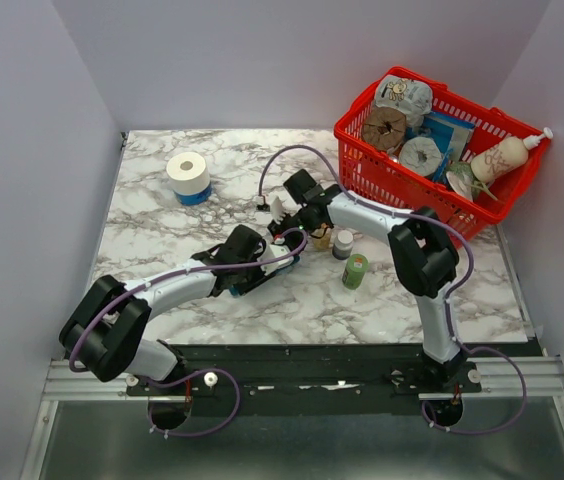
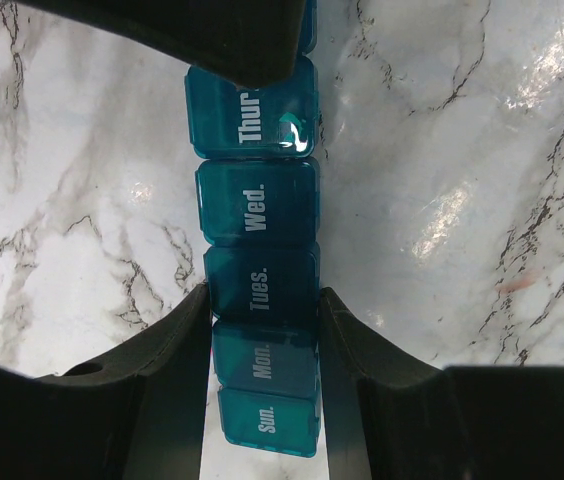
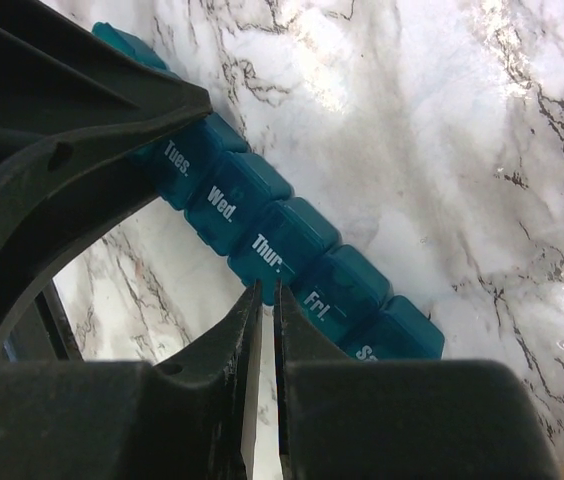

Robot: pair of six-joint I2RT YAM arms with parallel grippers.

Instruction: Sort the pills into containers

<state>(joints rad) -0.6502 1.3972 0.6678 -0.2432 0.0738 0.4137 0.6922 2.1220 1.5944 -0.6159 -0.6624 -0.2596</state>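
Pill organiser [image 2: 259,215] was gripped.
Left gripper [image 2: 262,300] clamped it near Monday; right gripper [image 3: 262,290], almost closed, sat at Thursday's lid.

Right hand [image 3: 267,292], nearly closed, rests against the pill organiser [image 3: 224,205].

It looked like a robotics lab cell. Plain pale walls [image 1: 22,150] boxed in a marble-patterned bench [image 1: 162,240]. The cabled left arm [image 1: 177,285] and right arm [image 1: 422,255] stood bolted to an aluminium rail [image 1: 522,375] at 6 o'clock.
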